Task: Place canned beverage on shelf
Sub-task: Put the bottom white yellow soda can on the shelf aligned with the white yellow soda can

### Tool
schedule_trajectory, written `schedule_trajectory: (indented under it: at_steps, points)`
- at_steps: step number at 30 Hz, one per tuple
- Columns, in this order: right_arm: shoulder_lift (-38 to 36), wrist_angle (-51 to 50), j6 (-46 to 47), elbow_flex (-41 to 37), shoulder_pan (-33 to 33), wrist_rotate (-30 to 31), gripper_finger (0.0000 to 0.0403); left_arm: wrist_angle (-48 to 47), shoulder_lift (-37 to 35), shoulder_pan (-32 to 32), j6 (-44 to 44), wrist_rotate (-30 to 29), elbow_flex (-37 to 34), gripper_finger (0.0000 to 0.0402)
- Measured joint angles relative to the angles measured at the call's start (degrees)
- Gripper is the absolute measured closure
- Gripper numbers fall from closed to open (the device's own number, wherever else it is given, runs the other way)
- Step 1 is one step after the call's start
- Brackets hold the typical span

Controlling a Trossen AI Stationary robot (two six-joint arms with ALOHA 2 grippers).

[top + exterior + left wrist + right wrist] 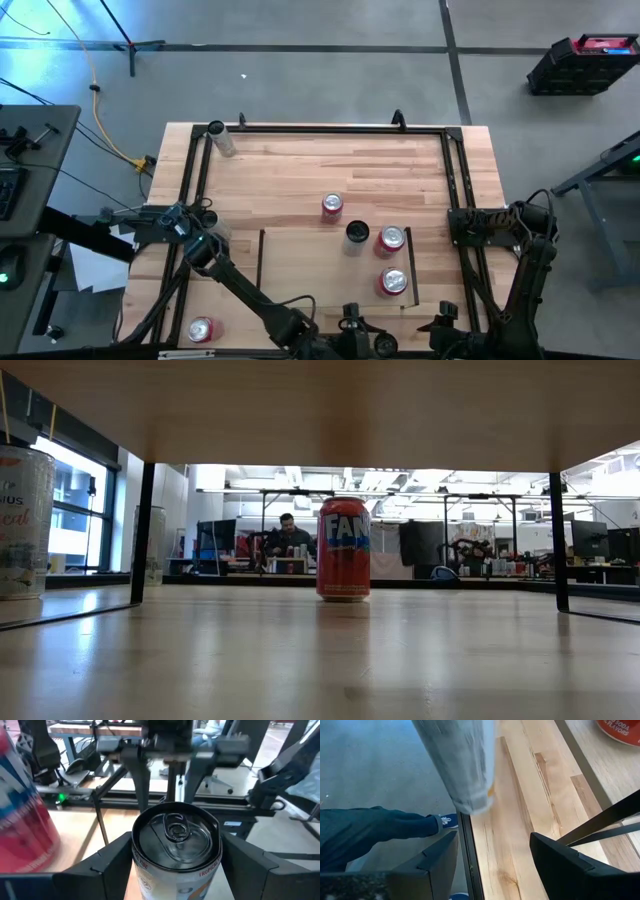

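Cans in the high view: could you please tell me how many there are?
8 cans: one at the far-left corner, one by the left arm's base, one mid-table, three right of centre, one at the near-left edge, one in my left gripper; arms may hide more.

From my overhead feed both arms are matte black: the left arm point(235, 285) is a long slim tube crossing the lower left, the right arm point(525, 250) chunkier, jointed, with looping black cables at the right edge. My left wrist feed shows broad, angular, dark grey fingers point(107, 865); the right wrist's fingers point(570, 865) match them.
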Motion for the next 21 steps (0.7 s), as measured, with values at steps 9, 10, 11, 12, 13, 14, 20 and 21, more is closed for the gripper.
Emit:
schedule_trajectory:
  at_steps: [9,10,11,12,13,14,20,21]
  points:
    - [0.00,0.00,0.00,0.00,0.00,-0.02,0.0171,-6.13,-6.48,-2.07,0.07,-0.13,0.00,0.0158]
    - [0.00,0.00,0.00,0.00,-0.02,-0.02,0.0171,-6.74,-7.30,-2.31,0.08,-0.12,0.00,0.0158]
    - [0.00,0.00,-0.04,0.00,-0.02,0.00,0.0171,-7.66,-8.13,-2.53,0.05,-0.13,0.00,0.0158]
    - [0.00,0.02,-0.31,0.00,-0.02,-0.01,0.0171,-8.70,-9.03,-2.72,0.03,-0.20,0.00,0.0158]
    - [0.00,0.01,-0.43,0.00,-0.02,-0.02,0.0171,-9.57,-9.82,-3.00,0.04,-0.49,0.00,0.0158]
    - [0.00,0.02,-0.44,0.00,-0.02,-0.01,0.0171,-10.29,-10.69,-3.10,0.04,-1.07,0.00,0.0158]
    - [0.00,0.04,-0.44,0.00,-0.02,0.00,0.0171,-18.65,-16.51,-4.38,-2.02,-8.68,0.12,0.0158]
    - [0.00,0.06,-0.44,0.00,-0.02,0.00,0.0171,-20.66,-17.28,-4.48,-3.16,-10.14,0.11,0.0158]
